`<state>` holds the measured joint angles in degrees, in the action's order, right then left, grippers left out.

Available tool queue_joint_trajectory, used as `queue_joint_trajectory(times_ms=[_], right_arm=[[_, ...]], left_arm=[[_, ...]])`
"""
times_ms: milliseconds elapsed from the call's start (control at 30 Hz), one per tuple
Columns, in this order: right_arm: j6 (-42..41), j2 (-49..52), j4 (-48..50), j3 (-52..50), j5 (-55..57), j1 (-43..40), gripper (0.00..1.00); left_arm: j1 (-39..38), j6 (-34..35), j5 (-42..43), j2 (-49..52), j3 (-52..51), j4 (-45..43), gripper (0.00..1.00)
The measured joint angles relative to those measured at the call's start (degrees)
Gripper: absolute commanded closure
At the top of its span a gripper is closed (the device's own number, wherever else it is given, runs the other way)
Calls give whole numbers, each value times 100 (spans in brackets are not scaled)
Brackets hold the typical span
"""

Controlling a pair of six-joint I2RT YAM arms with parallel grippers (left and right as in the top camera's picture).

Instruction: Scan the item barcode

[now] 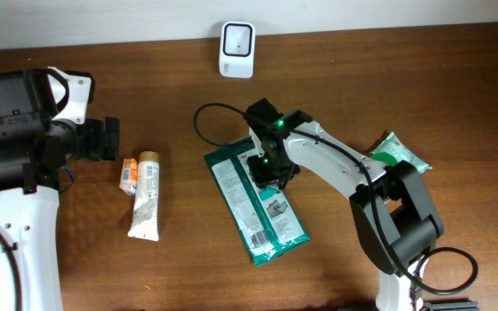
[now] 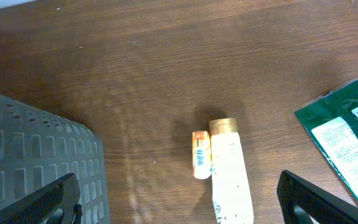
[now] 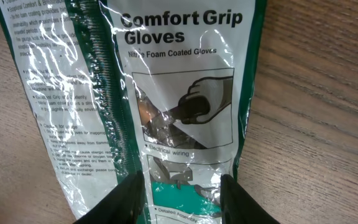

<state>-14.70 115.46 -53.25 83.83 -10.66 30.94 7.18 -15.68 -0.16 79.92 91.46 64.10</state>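
Observation:
A green and white pack of "Comfort Grip Gloves" (image 1: 259,207) lies flat on the brown table, printed side up. My right gripper (image 1: 267,169) hovers over its upper half. In the right wrist view its black fingers (image 3: 126,202) stand apart, straddling the pack's (image 3: 179,93) middle panel, and the gripper (image 3: 182,200) is open and clamps nothing. The pack's corner (image 2: 347,134) shows at the right of the left wrist view. My left gripper (image 1: 111,140) is wide open and empty at the far left. In its own view a white tube and a small orange item lie on the wood.
A white scanner (image 1: 236,49) stands at the back edge. A white tube with a gold cap (image 1: 147,200) (image 2: 232,180) and a small orange item (image 1: 129,174) (image 2: 201,154) lie side by side at left. Another green pack (image 1: 400,154) lies at right. A grey slotted basket (image 2: 36,149) sits at the left.

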Motion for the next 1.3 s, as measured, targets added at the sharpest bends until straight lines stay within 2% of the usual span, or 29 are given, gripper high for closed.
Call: queue_joint_trajectory(times_ms=[600, 800, 900, 967, 1100, 1133, 1167, 1233, 1267, 1300], right_arm=[[33, 0, 90, 0, -2, -72, 64], [286, 0, -157, 0, -868, -962, 64], [542, 0, -302, 0, -1309, -1351, 60], [684, 0, -376, 0, -1410, -1412, 60], [763, 0, -411, 0, -1458, -1412, 59], [767, 0, -442, 0, -1464, -1412, 59], [763, 0, -446, 0, -1478, -1412, 59], [765, 0, -442, 0, -1482, -1412, 59], [767, 0, -442, 0, -1493, -1412, 58], [765, 0, -442, 0, -1495, -1412, 59]], left_arm=[[0, 0, 0, 0, 0, 0, 1], [0, 0, 0, 0, 0, 0, 1], [0, 0, 2, 0, 0, -50, 1], [0, 0, 251, 0, 0, -59, 1], [2, 0, 1528, 0, 0, -15, 1], [0, 0, 1871, 0, 0, 85, 16], [0, 0, 2129, 0, 0, 166, 50], [0, 87, 2374, 7, -103, 229, 87], [-22, 160, 2590, 81, -367, 236, 100], [-109, 212, 2708, 210, -625, 129, 100]])
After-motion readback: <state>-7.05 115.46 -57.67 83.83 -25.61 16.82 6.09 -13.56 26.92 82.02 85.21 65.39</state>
